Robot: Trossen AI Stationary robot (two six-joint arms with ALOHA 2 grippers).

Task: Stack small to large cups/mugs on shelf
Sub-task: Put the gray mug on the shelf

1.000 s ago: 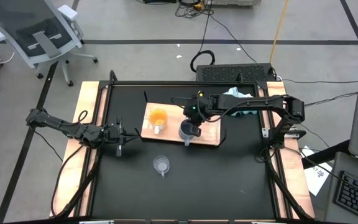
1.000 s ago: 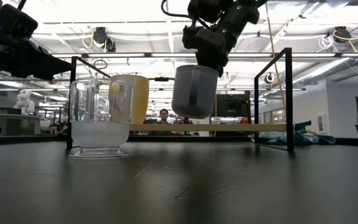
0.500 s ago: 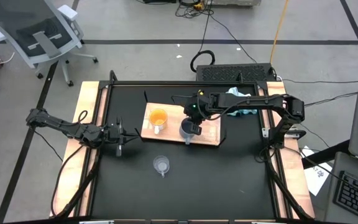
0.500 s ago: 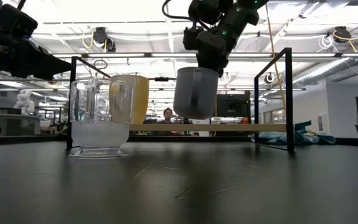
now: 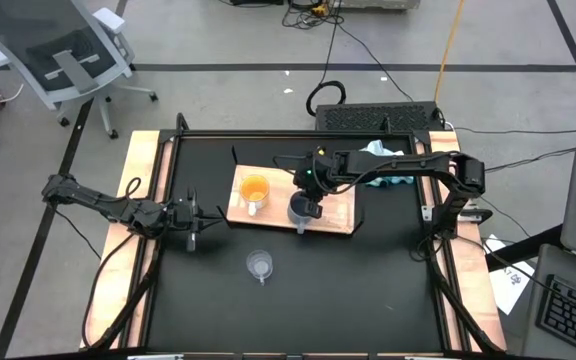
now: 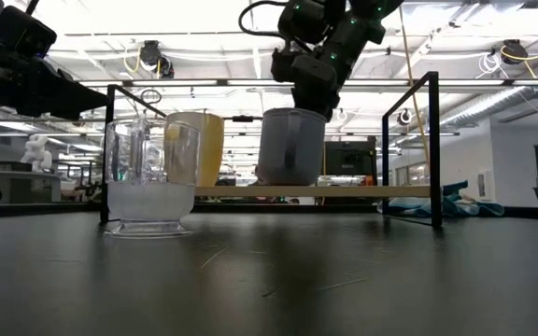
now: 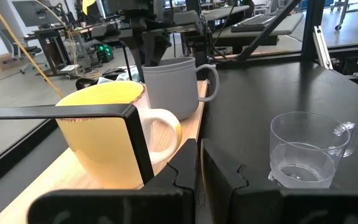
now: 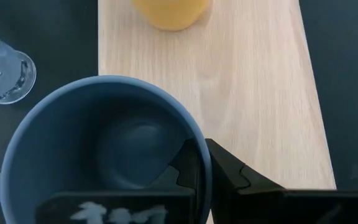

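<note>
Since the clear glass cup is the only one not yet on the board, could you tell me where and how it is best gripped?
Probably by its rim, from straight above. The clear glass cup stands upright and open on the black table, apart from the shelf, with free space all round. One finger inside and one outside the thin wall, away from its small handle, should hold it, as the right claw holds the blue-grey mug.

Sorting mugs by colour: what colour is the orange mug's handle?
White, clearest in the left wrist view: orange mug.
</note>
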